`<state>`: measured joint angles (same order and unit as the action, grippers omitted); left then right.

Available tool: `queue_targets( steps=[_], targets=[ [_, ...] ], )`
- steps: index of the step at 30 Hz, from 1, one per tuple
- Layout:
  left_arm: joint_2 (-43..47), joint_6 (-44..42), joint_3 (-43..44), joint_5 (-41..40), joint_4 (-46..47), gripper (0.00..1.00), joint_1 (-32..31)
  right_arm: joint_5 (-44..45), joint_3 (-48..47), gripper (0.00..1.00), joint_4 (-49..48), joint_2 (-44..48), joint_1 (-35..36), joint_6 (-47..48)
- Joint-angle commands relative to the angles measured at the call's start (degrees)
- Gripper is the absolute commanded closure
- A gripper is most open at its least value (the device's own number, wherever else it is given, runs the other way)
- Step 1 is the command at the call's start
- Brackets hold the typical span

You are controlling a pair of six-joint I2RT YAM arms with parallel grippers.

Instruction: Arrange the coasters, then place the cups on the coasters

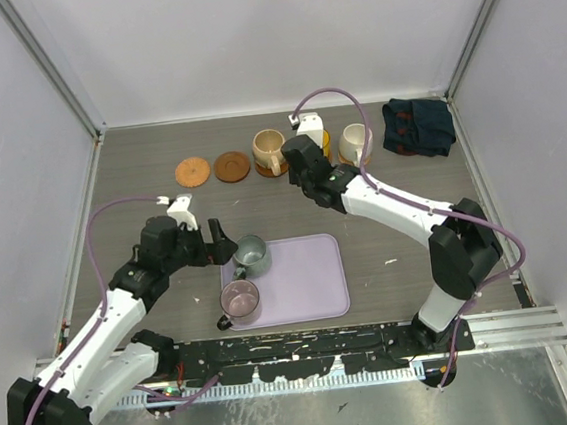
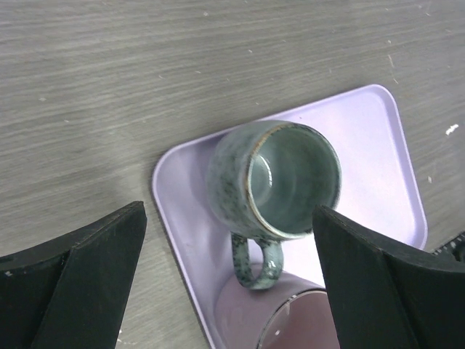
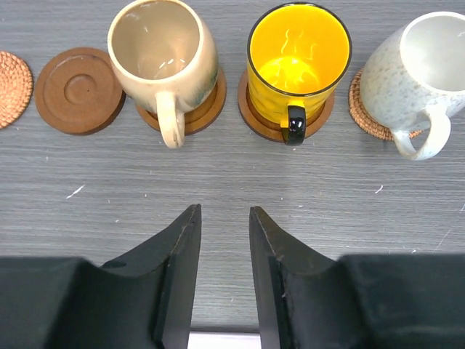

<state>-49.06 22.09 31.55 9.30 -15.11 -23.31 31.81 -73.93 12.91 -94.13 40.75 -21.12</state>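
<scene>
— Fingers (image 2: pixel 80 276) of the left gripper (image 2: pixel 230 209) are seen closest, spread wide on either side of the green cup (image 2: pixel 290 182). Nothing is gripped. Whether the right-hand finger touches the rim cannot be told.

— Where is that cup placed?

— It is stood upright on the tray (image 2: pixel 370 145), near the far left corner. Its handle is turned toward the pink cup (image 2: pixel 251 316), which is set just beside it at the tray's near left corner. In the top view both handles are pointed toward the near left.

— And the right gripper (image 3: pixel 224 212)?

— It is held over bare table (image 3: pixel 232 174), well short of the far row. Its fingers are parted by a narrow gap, and nothing is held between them.

— How is that row laid out?

— Its long axis is run left to right along the far side. At the left end a woven coaster (image 3: pixel 11 87) and a brown coaster (image 3: pixel 78 90) lie bare. Next, the tan cup (image 3: pixel 160 47), yellow cup (image 3: pixel 298 54) and white cup (image 3: pixel 421 65) are each stood upright on coasters (image 3: pixel 211 109). The tan and yellow handles are pointed straight toward the near edge. The white handle is turned near and slightly right. A dark cloth (image 1: pixel 418 126) is bunched at the far right.
</scene>
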Motion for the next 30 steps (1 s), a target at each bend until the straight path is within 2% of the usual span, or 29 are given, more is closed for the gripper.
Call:
queue_targets(
  steps=[1,12,19,22,25,28,30],
  targets=[
    [2.1,2.5,-0.5,4.9,-0.9,0.02,-1.7,-0.7,-1.5,0.65,-2.4,0.3,0.1,0.1],
    [2.6,3.8,0.3,1.7,-8.1,0.02,-9.7,-5.0,-5.8,0.61,-2.0,-4.4,0.0,0.3],
    [-1.1,3.9,0.0,0.3,-7.8,0.00,-12.0,-6.1,-7.4,0.61,-2.0,-6.2,0.0,0.7],
    [-2.3,3.7,-0.1,-1.0,-6.8,0.04,-12.2,-6.4,-7.5,0.61,-2.0,-6.3,0.0,0.7],
    [-2.9,3.6,-0.8,-2.2,-4.8,0.16,-12.2,-6.4,-7.1,0.61,-2.0,-6.0,0.1,0.7],
    [-4.0,3.2,-1.2,-3.1,-2.5,0.41,-12.2,-6.5,-6.2,0.61,-2.4,-5.5,0.0,0.7],
    [-4.9,2.8,-1.2,-3.2,-1.2,0.46,-12.2,-6.6,-5.9,0.61,-2.4,-5.4,0.0,0.7]
  ],
)
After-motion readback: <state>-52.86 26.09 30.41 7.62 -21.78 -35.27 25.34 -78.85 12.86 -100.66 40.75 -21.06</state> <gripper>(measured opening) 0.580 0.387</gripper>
